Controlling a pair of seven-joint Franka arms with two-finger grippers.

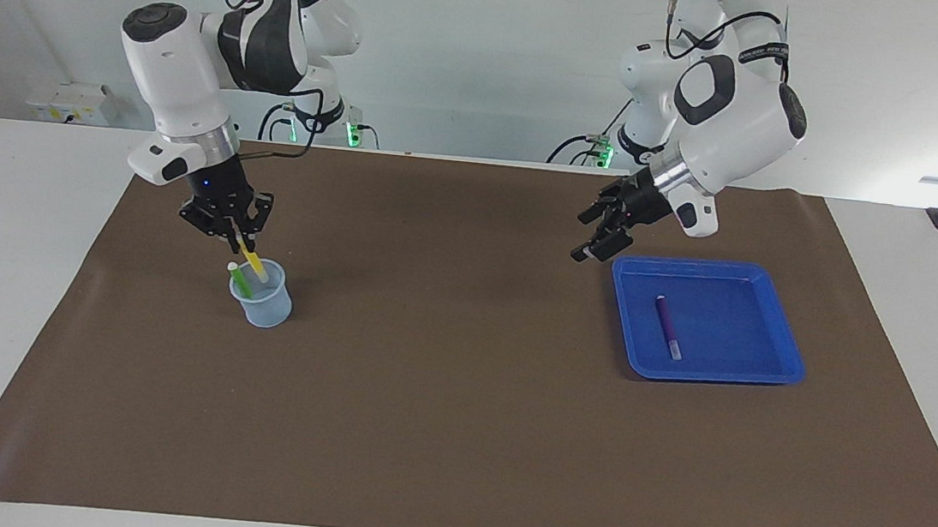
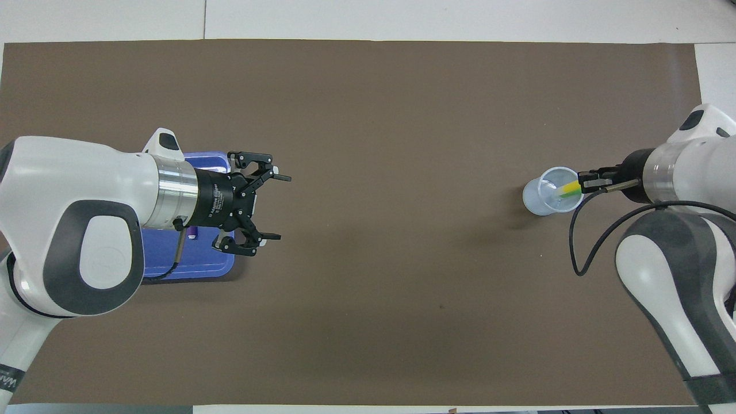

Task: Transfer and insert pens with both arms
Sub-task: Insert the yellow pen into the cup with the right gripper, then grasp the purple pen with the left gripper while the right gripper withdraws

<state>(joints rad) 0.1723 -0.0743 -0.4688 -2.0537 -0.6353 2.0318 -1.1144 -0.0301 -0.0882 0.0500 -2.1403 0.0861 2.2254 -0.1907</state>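
— Two pens are at the cup point(image 1: 263, 306) and one is not, so which arm has the next real job?

— My guess is the left one. Start close in: the left claw point(image 1: 596, 240) hangs wide open and empty over the brown mat point(image 1: 452, 434), just beside the corner of the blue tray point(image 1: 716, 375) that lies nearest the robots and the table's middle.

— And the purple pen point(image 1: 667, 326)?

— It lies flat in the tray, farther from the robots than that claw and a little toward the left arm's end of the table. Its long axis runs roughly away from the robots, pale end farthest. The left arm is much the nearer one, and I judge the claw must turn so that its fingers close across the pen, not along it.

— What about the right claw point(image 1: 237, 237)?

— It is clamped on the upper end of the yellow pen point(image 1: 251, 261), above the cup. The pen slants down, and its lower end seems to be inside the rim, beside the green pen point(image 1: 238, 276) leaning there.

— Do the views agree?

— They complement each other. From above, the left arm hides most of the tray, and only a sliver of purple shows; the facing view shows the whole pen. The overhead view, though, shows the left claw's point(image 2: 280, 207) spread plainly, and the yellow pen point(image 2: 571, 188) crossing the cup's rim.
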